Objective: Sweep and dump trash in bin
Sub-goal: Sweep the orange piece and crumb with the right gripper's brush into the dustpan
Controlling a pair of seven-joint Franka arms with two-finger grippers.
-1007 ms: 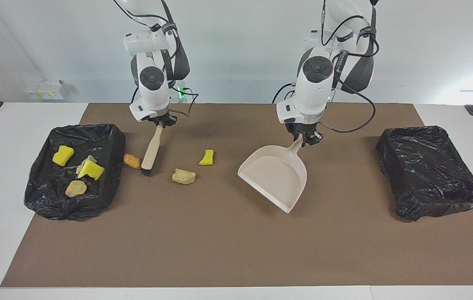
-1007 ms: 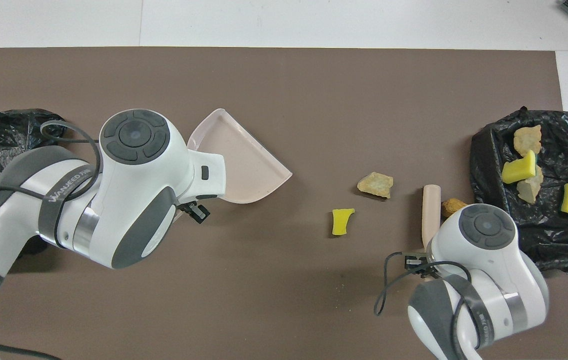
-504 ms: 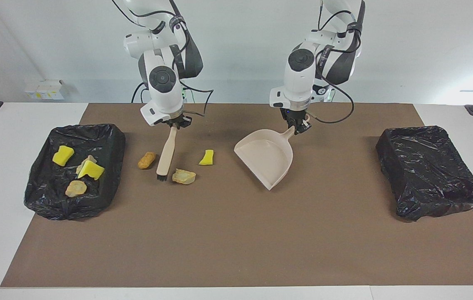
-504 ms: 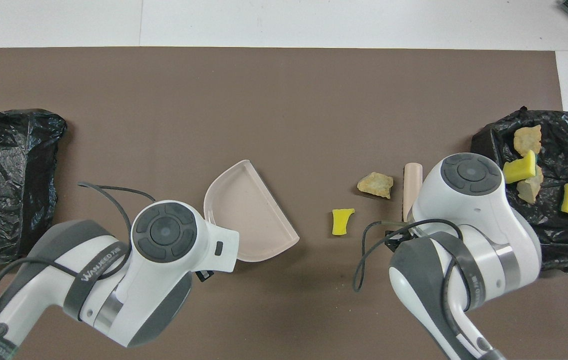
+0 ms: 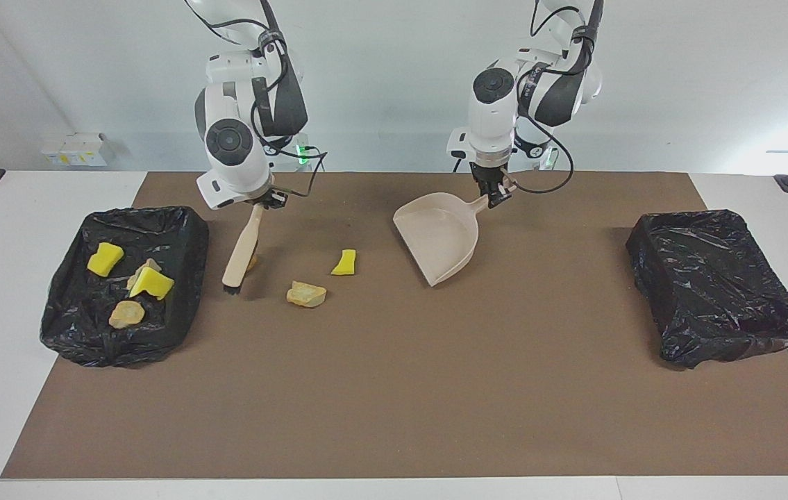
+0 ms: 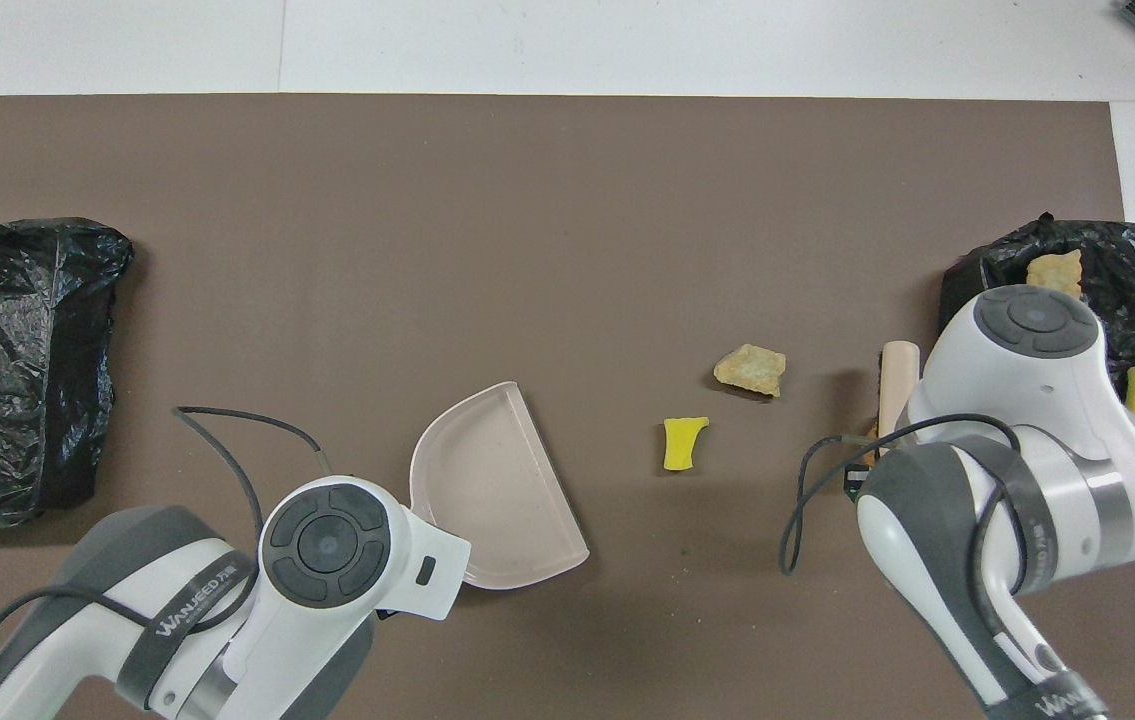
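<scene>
Two scraps loose on the mat, a third hidden by the brush; four already in a bin.
Near first: your left gripper [image 5: 498, 198] is clamped on the dustpan [image 5: 439, 236] handle and your right gripper [image 5: 260, 203] on the brush [image 5: 241, 253]. Farther out lie the yellow sponge bit [image 5: 344, 263] and tan lump [image 5: 306, 294], well apart from the pan. Risk: a fast sweep could flick them past the pan; bring it closer. Lined bin [image 5: 126, 281] sits at the right arm's end.

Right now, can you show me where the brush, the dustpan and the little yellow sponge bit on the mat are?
brush [image 5: 241, 248]: facing view, middle of its handle.
dustpan [image 5: 441, 237]: facing view, inside its scoop.
yellow sponge bit [image 5: 344, 263]: facing view, its middle.
</scene>
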